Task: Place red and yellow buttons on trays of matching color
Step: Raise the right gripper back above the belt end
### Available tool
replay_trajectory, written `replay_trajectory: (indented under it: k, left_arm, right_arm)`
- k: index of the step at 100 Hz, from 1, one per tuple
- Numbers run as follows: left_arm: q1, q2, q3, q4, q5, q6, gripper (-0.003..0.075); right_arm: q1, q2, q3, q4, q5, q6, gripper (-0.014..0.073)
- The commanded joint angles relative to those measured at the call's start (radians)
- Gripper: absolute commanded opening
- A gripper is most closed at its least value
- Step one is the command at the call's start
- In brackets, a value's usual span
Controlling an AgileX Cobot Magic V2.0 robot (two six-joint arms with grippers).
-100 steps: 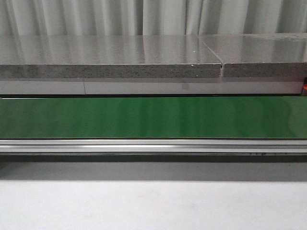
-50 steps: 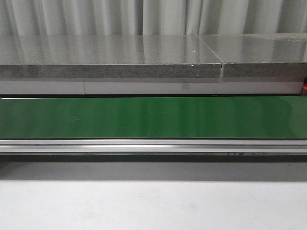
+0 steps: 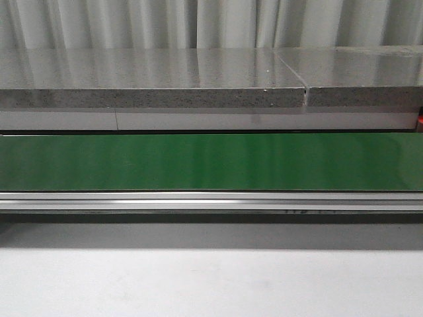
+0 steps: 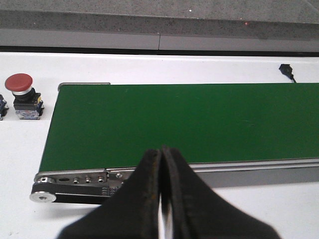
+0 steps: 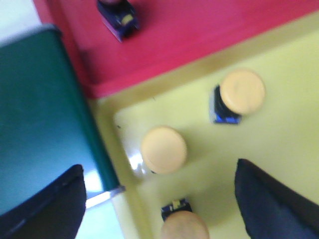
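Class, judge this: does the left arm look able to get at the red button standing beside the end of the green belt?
Probably yes: the red button stands on open table with another button close beside it, nothing blocking it, but the left gripper is shut and must open first.

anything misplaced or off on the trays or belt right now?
Nothing stands out. Three yellow buttons sit in the yellow tray; the one button visible on the red tray is cut off, colour unclear. A red button stands upright off the end of the bare green belt, unsorted.
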Motion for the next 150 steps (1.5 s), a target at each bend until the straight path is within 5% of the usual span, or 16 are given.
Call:
replay_trajectory:
  k: [1, 65, 79, 108, 150]
  left_arm:
    - [-0.006, 0.005, -0.028, -0.012, -0.074, -0.003, -0.0019]
    - [-0.006, 0.005, -0.028, -0.012, -0.074, -0.003, -0.0019]
    - [-0.006, 0.005, -0.028, -0.012, -0.074, -0.003, -0.0019]
    - [-0.006, 0.005, -0.028, -0.012, -0.074, -0.003, -0.0019]
    - [-0.006, 0.005, -0.028, -0.012, -0.074, -0.003, -0.0019]
  right_arm:
    - [0.061, -0.064, -0.073, 0.003, -0.007, 0.002, 0.0606]
    - [0.569, -0.296, -0.086, -0.049, -0.071, 0.001, 0.0594]
    - [0.577, -0.342, -0.061, -0.052, -0.059, 0.001, 0.0451]
    - [0.577, -0.355, -0.057, -0.052, -0.054, 0.001, -0.0074]
    - [0.577, -0.353, -0.057, -0.052, -0.053, 0.001, -0.0068]
